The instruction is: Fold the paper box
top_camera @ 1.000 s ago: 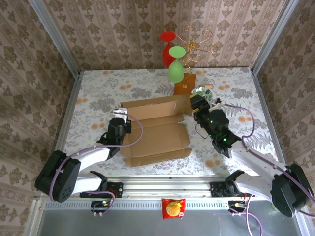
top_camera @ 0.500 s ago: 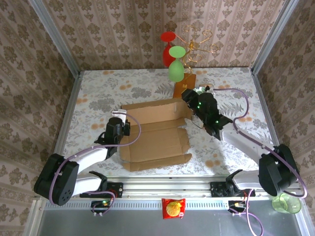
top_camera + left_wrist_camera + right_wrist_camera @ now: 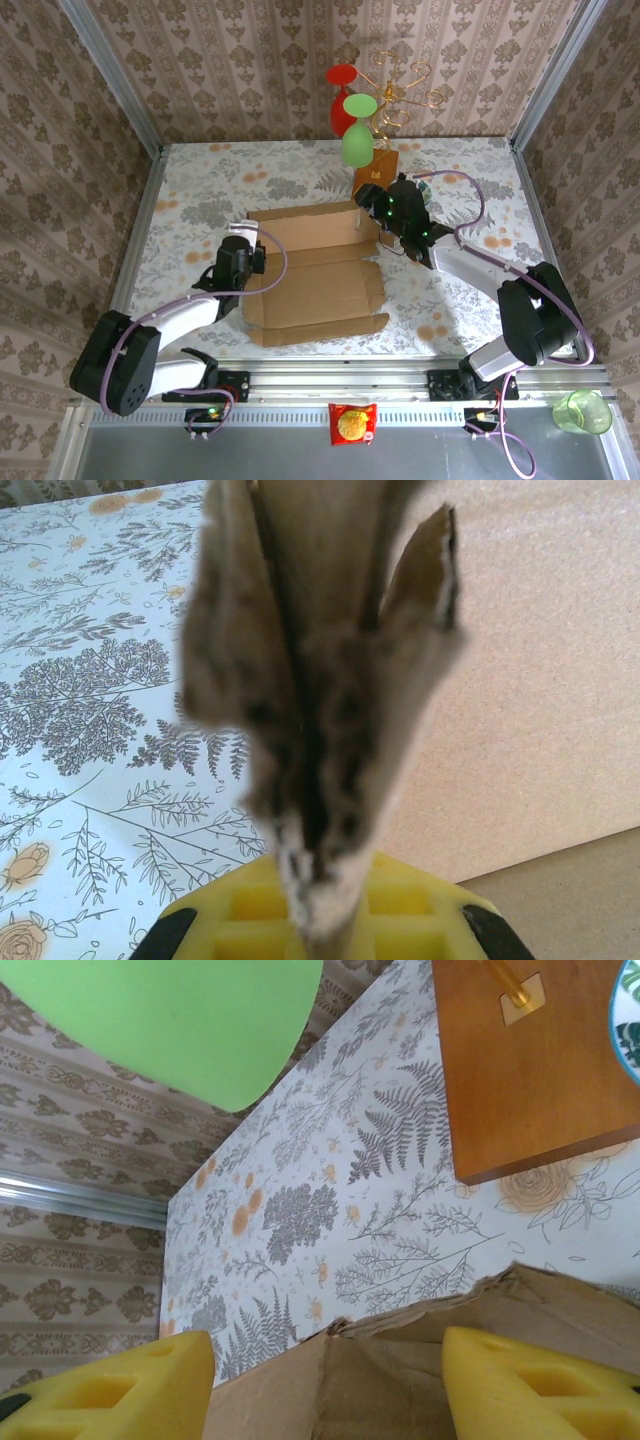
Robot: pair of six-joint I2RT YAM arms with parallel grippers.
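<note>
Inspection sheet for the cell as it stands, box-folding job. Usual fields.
Surface: floral-print table.
Job's things: paper box, partly folded, far panel raised.
Clutter: glass stand with green glass and red glass; snack packet and green cup on the near ledge.
Grippers: left gripper shut on the box's left flap; right gripper open, above the box's far right corner.
Cables: purple cable loops over the box by the left arm.
Surroundings: wallpapered walls.
</note>
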